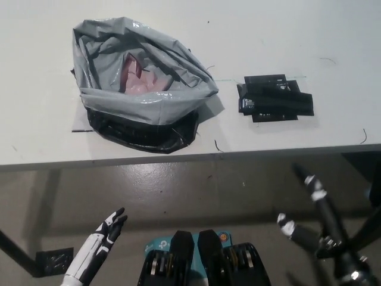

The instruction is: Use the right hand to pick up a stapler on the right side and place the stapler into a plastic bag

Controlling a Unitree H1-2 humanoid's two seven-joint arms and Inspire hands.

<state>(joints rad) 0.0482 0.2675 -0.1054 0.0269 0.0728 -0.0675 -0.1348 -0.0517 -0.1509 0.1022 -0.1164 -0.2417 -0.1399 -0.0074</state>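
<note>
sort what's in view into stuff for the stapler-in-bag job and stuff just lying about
For the job:
plastic bag, mouth open, on the table
black glossy patch right of it, likely where the stapler is
right hand, fingers apart, empty

Lying about:
pink object, inside the bag
left hand, resting lower left

One white table (333,36) fills the upper half, and on it lie one grey plastic bag (149,107) at about eleven o'clock, with one pink item (143,80) showing in its mouth, and one patch of overlapping black strips (274,98) at about two o'clock, too layered to count singly. Two robot hands show below the table edge: one white left hand (107,232) at seven o'clock and one black right hand (321,232) at four o'clock. One dark square plate (55,262) sits on the floor at eight o'clock.
</note>
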